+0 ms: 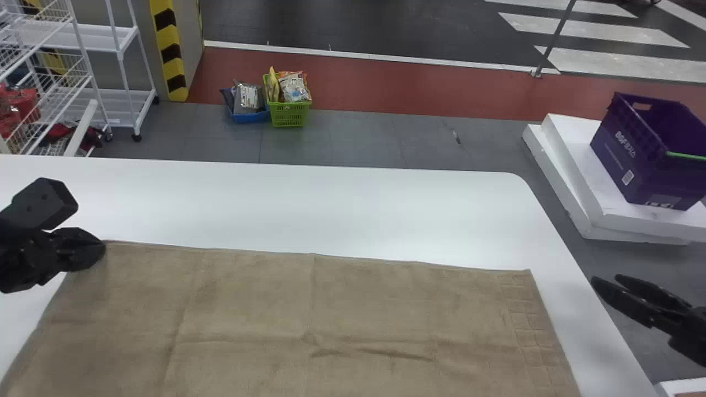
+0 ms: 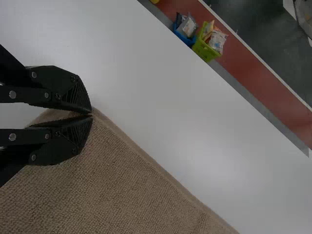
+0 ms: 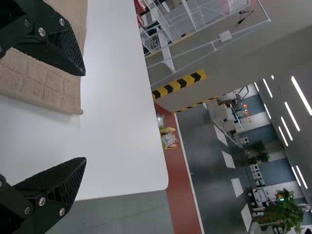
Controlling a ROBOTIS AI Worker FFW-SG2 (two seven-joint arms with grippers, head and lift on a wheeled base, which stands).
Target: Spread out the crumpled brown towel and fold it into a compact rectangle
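Brown towel (image 1: 353, 309) is spread over the table (image 1: 309, 209), its far left corner pinched by the left claw (image 1: 102, 251). Right of the towel, the right claw (image 1: 605, 279) is held wide.

The brown towel (image 1: 248, 309) is laid out broadly on the white table (image 1: 331, 209), its far edge drawn nearly straight. Its far left corner is pinched. The surface is marked by faint fold lines running lengthwise and crosswise, and by short wrinkles right of the middle. The right end is patterned with squares; the near edge is cut off in the head view.
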